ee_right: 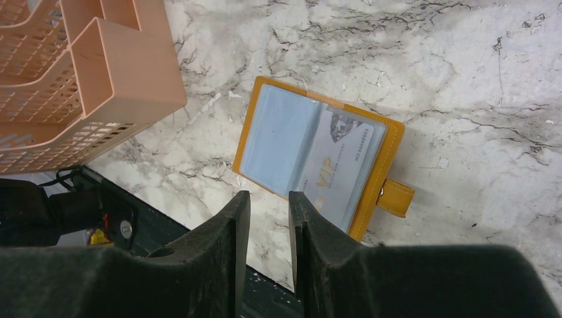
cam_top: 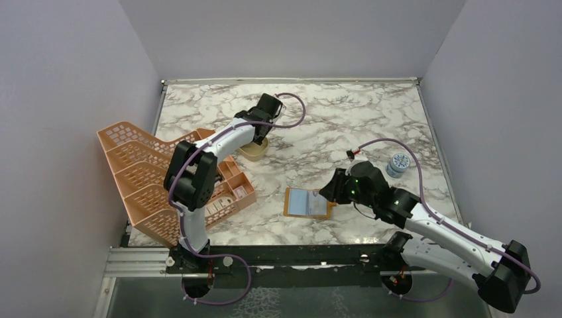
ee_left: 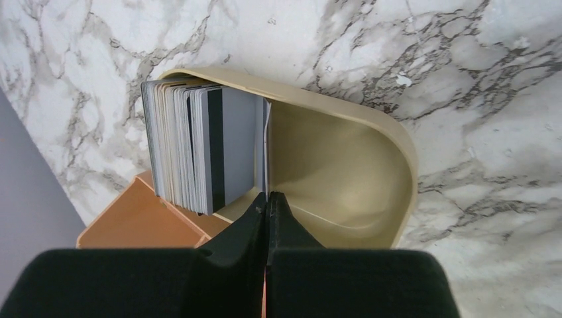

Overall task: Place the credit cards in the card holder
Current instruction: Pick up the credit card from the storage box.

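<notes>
A stack of grey credit cards (ee_left: 192,149) stands on edge in the left end of a tan oval dish (ee_left: 397,146). One thin card (ee_left: 266,146) stands apart from the stack, and my left gripper (ee_left: 268,197) is shut on its near edge. From above, that gripper (cam_top: 255,136) is down in the dish (cam_top: 254,152). The mustard card holder (ee_right: 278,139) lies open on the marble with a VIP card (ee_right: 341,169) in its right pocket. My right gripper (ee_right: 268,197) hovers part open at the holder's right end, with nothing between its fingers. The top view shows the holder (cam_top: 308,202) just left of that gripper (cam_top: 329,192).
A big peach lattice rack (cam_top: 159,179) fills the left side, close beside the dish and the left arm. A small round blue-white tin (cam_top: 398,164) lies right of centre. The table's dark front rail (cam_top: 298,255) runs just below the holder.
</notes>
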